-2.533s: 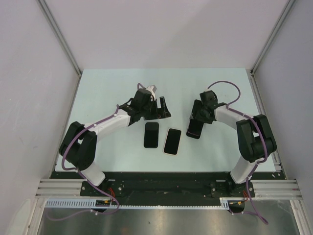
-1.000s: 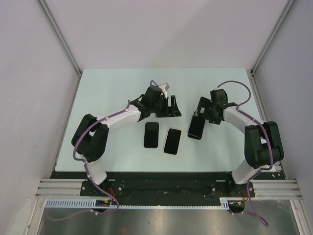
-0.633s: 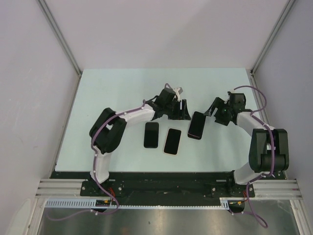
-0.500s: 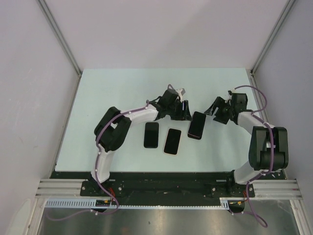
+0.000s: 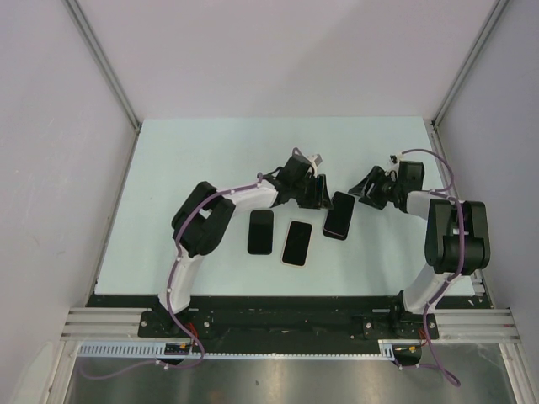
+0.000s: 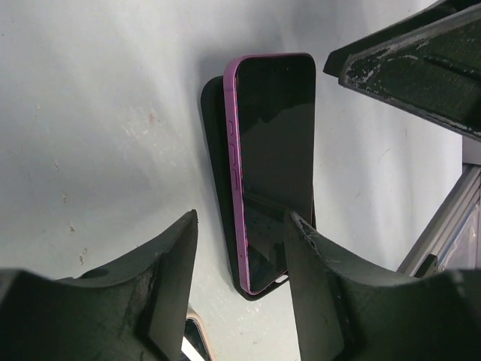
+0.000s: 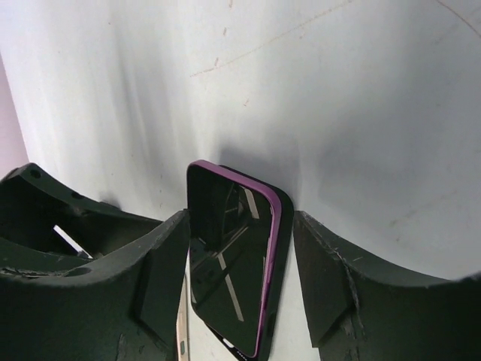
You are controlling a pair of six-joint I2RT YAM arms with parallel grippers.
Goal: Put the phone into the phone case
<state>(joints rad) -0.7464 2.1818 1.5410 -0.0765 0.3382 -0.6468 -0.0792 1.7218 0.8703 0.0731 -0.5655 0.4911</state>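
Note:
The phone (image 5: 339,213) has a purple frame and a dark screen. It lies skewed on the black phone case (image 5: 328,229) near the table's middle, its purple side standing above the case's rim. The left wrist view shows the phone (image 6: 274,150) and the case (image 6: 214,150). The right wrist view shows the phone (image 7: 229,263) too. My left gripper (image 5: 313,192) is open just left of the phone's far end, which lies beyond its fingers (image 6: 169,286). My right gripper (image 5: 368,187) is open just right of that end, with its fingers (image 7: 331,278) to the right of the phone.
Two other phones lie nearer the front: a black one (image 5: 261,231) and a pale-edged one (image 5: 296,242). The pale edge shows in the left wrist view (image 6: 194,340). The two grippers face each other closely over the phone. Walls enclose the table.
My right gripper has come off the phone and drawn back to the right. My left gripper has swept right, up to the phone. The phone and case lie where they were.

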